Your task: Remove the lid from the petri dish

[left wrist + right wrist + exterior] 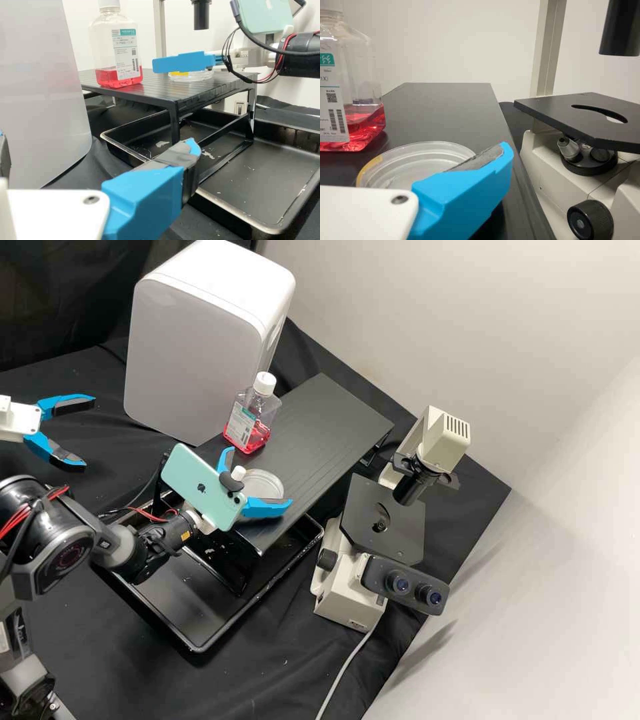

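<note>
Black-draped table (280, 667) against a pale wall (467, 320), with a raised black shelf (333, 420) on it. Petri dish (268, 481) sits at the shelf's near end, beside a flask (248, 417) of red liquid. Its lid (420, 155) seems to be in place.

We judge the dish to be clear plastic: light, stiff and slick, with a shallow, loose-fitting lid. Take it gently by opposite points of the lid's rim alone, or the base may rise too.

Right claw (260, 477) is spread wide, one blue finger on each side of the dish, gripping nothing. We cannot tell whether it touches the rim.

Left claw (88, 431) is spread and empty, well apart, near the white box (200, 340).
</note>
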